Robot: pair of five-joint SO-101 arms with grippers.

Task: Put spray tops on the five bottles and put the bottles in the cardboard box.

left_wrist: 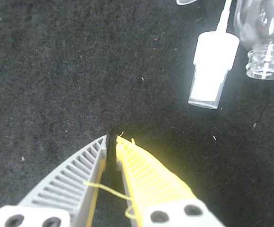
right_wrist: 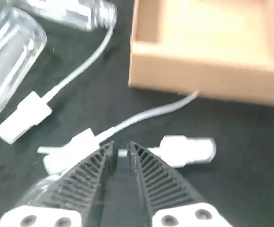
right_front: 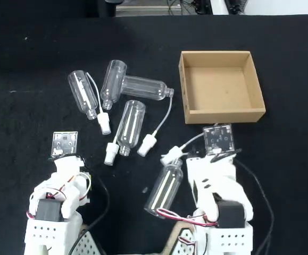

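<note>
Desk: black cloth covers the desk (right_front: 281,175), and I see both arms at its near edge.
Left tool: my left tool (left_wrist: 112,142) is closed tip to tip with nothing between, low over bare cloth at the near left.
Right tool: my right tool (right_wrist: 121,147) is fully shut, and I see nothing clamped in it.
Just past the right tool: a loose spray top (right_wrist: 189,149) lies on the cloth right beyond the tips.
Near bottle: the near bottle (right_front: 164,189) lies just left of the right arm. The second spray top (right_front: 171,155) is at its mouth, with its tube outside the bottle and trailing toward the box.
Past the left tool: the third spray top (left_wrist: 212,71) lies beside the open mouth of the middle bottle (right_front: 131,123).
Centre: the fourth spray top (right_front: 147,144) lies right of the middle bottle, its tube running far toward the long bottle (right_front: 146,87).
Far left: the left bottle (right_front: 83,93) and the tilted bottle (right_front: 113,82) lie uncapped, with the fifth spray top (right_front: 105,123) just near of them.
Cardboard box: the cardboard box (right_front: 188,85) sits at the far right with no bottle in it.
</note>
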